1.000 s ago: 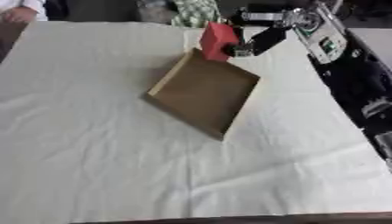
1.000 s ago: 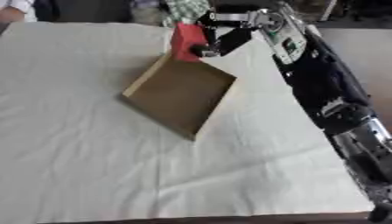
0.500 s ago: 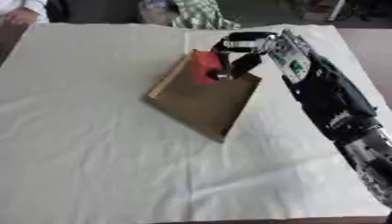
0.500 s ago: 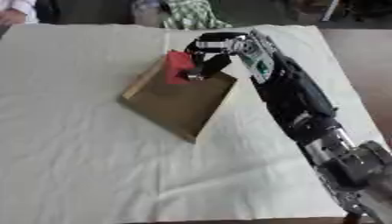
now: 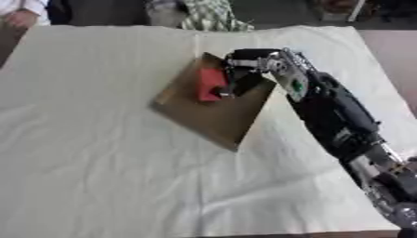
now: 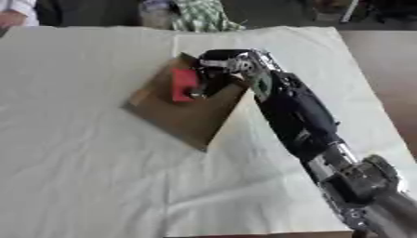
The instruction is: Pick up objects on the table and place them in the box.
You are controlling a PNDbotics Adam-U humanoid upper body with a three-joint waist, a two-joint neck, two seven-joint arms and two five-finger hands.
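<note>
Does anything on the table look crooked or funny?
The brown box sits turned, one corner pointing toward the robot, not square with the table's edges. The white cloth under it is creased. Otherwise nothing looks spilled or broken. The right hand is letting go of a red block in the box.

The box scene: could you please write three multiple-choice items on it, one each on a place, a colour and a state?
1. Where is the block?
A. in the box
B. on the cloth's near edge
C. off the table

2. What colour is the block?
A. blue
B. red
C. yellow

3. What is the right hand doing?
A. resting open
B. curled, holding nothing
C. letting go of the block

Answers: 1 A, the block shows on the box floor. 2 B, it is plainly red. 3 C, the right hand is opening its fingers from the block.
</note>
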